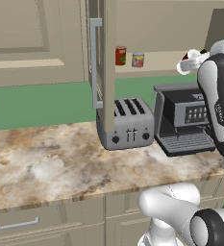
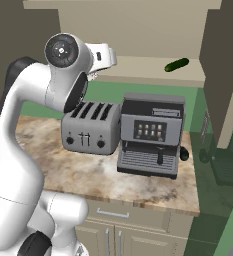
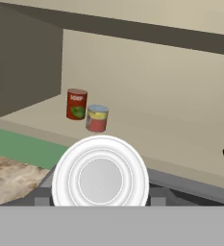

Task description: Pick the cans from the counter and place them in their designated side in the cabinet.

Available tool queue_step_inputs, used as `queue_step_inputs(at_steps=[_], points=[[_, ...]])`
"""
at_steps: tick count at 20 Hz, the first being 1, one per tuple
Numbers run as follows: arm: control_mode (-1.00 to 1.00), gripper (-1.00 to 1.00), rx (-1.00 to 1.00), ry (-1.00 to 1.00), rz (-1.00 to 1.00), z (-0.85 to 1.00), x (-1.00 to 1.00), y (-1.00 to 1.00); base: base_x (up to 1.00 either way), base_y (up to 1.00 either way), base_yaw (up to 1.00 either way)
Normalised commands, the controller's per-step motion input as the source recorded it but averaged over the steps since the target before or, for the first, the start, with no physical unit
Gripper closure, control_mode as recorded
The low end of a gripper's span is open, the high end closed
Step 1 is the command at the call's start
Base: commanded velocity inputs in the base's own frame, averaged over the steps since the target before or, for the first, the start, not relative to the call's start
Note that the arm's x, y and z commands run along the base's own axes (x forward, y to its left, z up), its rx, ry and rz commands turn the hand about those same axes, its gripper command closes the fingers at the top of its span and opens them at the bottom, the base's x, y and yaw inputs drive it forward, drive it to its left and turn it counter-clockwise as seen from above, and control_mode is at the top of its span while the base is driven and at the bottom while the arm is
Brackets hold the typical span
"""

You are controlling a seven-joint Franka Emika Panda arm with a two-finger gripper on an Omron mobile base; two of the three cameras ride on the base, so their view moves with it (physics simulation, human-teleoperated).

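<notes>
- Here, in the left base view, the cabinet [image 1: 109, 57] stands open, its door edge-on with the grey bar handle [image 1: 95, 62]; on its pale shelf the tall red can [image 1: 120, 55] stands just beside the short yellow-and-red can [image 1: 138, 59]
- The gripper [image 1: 186, 61] is raised to shelf height at the right, a dark red can [image 1: 186, 57] showing at its tip; a silver toaster [image 1: 126, 123] and a black coffee machine [image 1: 184, 119] stand on the marbled counter [image 1: 41, 163] below
- In the right base view the white hand [image 2: 102, 56] reaches toward the shelf above the toaster [image 2: 90, 128]; a dark green object [image 2: 176, 64] lies well to the right on the shelf
- In the hand view a round white can bottom [image 3: 100, 173] sits close between the fingertips, so the jaws appear closed on this can; beyond it the soup can [image 3: 76, 104] and the banded can [image 3: 97, 118] stand nearly touching at the shelf's left
</notes>
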Motion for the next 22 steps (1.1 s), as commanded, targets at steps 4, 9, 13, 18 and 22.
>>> queue_step_inputs(at_steps=[4,9,13,18,22], points=[[-1.0,1.0,0.0,0.0,0.03,0.0,0.14,0.04,0.0,0.0,0.0],[-1.0,1.0,0.0,0.0,0.04,0.0,0.16,0.03,0.0,0.0,0.0],[-1.0,1.0,0.0,0.0,0.04,0.0,0.17,0.0,0.0,0.0,0.0],[-1.0,1.0,0.0,0.0,0.04,0.0,0.18,0.0,0.0,0.0,0.0],[-1.0,1.0,0.0,0.0,0.03,0.0,0.26,0.0,0.0,0.0,0.0]])
